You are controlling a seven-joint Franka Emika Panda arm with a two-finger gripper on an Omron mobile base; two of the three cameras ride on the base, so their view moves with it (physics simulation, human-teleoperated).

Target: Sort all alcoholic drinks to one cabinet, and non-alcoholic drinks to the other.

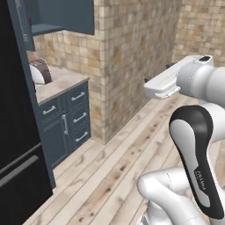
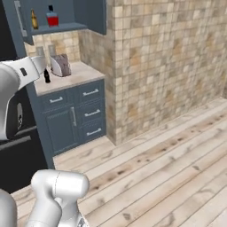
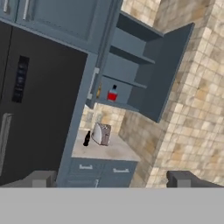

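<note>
Open wall cabinet (image 3: 144, 70) up beside the tall black fridge (image 3: 39, 105), both doors swung wide. On its lowest shelf, toward the left end: a slim amber-brown beer bottle (image 2: 34, 20) and, just beside it on the right, a squat red-liquid bottle (image 2: 52, 18) with a short black-capped neck; both upright, seen again small in the hand view (image 3: 112, 93).

Below, on the beige counter (image 2: 77, 75) over the blue drawers (image 2: 91, 113): a small black cola bottle (image 2: 47, 77) standing near the front edge toward the left end, beside the fridge. Just behind and right of it, a silver toaster (image 2: 60, 65), apart from the bottle. In the hand view, same pair: cola bottle (image 3: 87, 138) left of toaster (image 3: 102, 133).

Gripper (image 3: 111, 179) held in open air, well back from the counter and cabinet, fingers (image 3: 186, 178) spread wide apart, nothing between them. Pale wood plank floor (image 2: 168, 168) and tan tiled wall (image 2: 164, 57) to the right.
</note>
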